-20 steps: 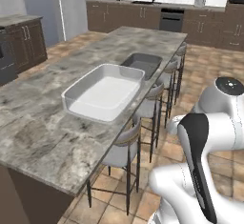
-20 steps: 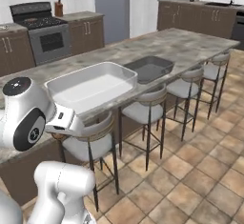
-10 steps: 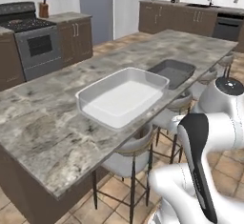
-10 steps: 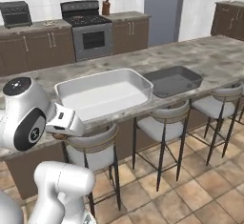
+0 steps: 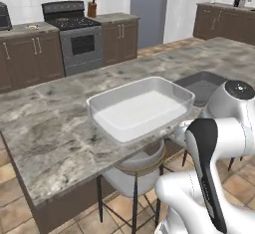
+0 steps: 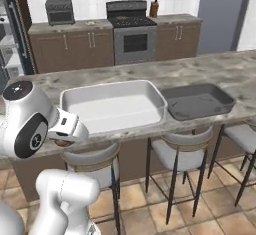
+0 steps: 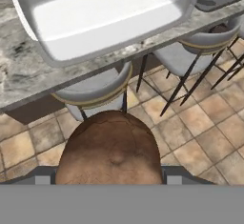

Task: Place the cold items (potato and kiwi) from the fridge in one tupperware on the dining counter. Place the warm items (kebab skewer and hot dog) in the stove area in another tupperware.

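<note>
End effector closed on potato: firm, rounded, rather heavy; best gripped across middle, above surface edge.

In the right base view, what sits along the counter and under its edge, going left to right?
On the counter: white tupperware → dark tupperware. Under its edge: left stool → middle stool → right stool.
</note>
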### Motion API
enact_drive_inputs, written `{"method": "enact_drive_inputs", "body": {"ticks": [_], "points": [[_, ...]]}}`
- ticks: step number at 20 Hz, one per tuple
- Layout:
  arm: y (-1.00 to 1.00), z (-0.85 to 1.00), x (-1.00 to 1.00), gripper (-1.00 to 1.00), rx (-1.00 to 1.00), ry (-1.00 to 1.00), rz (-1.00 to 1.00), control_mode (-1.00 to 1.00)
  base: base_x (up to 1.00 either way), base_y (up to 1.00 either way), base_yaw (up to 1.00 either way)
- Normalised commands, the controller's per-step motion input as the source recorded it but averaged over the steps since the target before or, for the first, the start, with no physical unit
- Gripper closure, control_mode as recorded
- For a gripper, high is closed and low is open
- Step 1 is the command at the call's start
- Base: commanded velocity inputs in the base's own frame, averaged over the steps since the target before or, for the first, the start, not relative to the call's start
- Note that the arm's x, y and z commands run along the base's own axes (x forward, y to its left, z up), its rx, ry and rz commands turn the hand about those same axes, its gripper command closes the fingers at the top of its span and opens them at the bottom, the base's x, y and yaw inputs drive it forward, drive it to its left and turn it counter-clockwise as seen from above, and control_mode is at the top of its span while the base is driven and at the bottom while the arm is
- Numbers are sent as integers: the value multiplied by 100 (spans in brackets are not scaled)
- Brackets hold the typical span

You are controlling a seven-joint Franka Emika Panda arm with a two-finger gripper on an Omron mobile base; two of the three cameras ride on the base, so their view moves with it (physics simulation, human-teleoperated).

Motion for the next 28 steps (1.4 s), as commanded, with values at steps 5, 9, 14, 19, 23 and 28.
{"method": "enact_drive_inputs", "body": {"ticks": [5, 9, 14, 19, 23, 28], "points": [[0, 0, 0, 100, 0, 0, 0, 100, 41, -20, 39], [0, 0, 0, 100, 0, 0, 0, 100, 46, -25, 40], [0, 0, 0, 100, 0, 0, 0, 100, 50, -27, 38], [0, 0, 0, 100, 0, 0, 0, 100, 43, -26, 36], [-6, 2, 9, 100, 0, -10, 7, -100, 12, -11, 16], [-39, 19, 54, 100, 0, -20, -3, -100, 0, 0, 0]]}}
